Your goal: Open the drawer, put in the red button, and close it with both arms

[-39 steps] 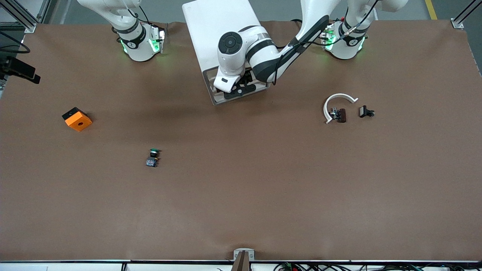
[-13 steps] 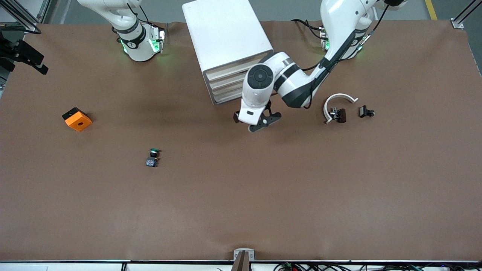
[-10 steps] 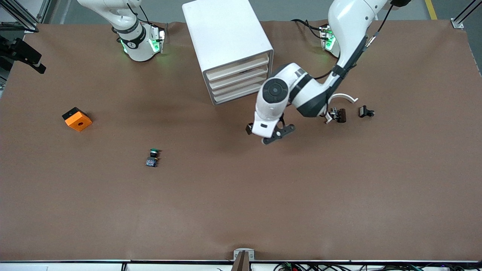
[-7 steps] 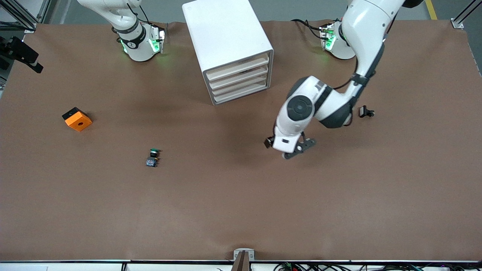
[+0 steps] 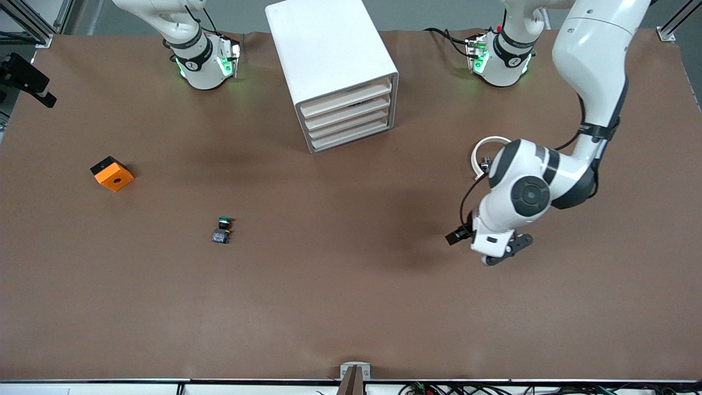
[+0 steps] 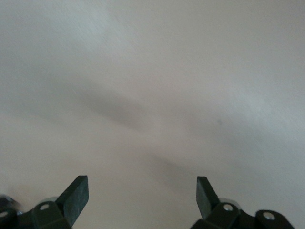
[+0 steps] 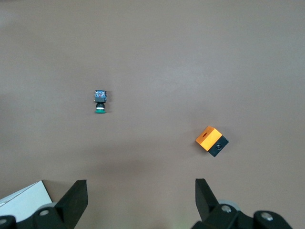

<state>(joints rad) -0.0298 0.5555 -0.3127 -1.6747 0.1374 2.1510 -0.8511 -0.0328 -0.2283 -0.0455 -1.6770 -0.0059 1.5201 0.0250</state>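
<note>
Cabinet: big white box between the two arm bases, its four cream-fronted drawers stacked and facing the front camera; the drawer, highest of the four, sits flush with the three below it, shut

Left gripper: hangs over bare brown table toward the left arm's end, empty; in the left wrist view its fingers stand wide apart with only bare surface between them; the arm bends down from its base and crosses over a white curved part, which shows just beside its elbow joint

Right gripper: seen at the left edge of the front view, apart from the right arm's base; the arm waits; in the right wrist view its fingers are spread wide, empty, high over the table

Red button: not seen in any view; its place cannot be told

Green-capped button: lies on its side on the table, blue base toward the front camera, nearer that camera than the cabinet, toward the right arm's end; seen also in the right wrist view

Orange block: black-backed cube with a hole in one face, well apart from the green-capped button, farther toward the right arm's end; also in the right wrist view
</note>
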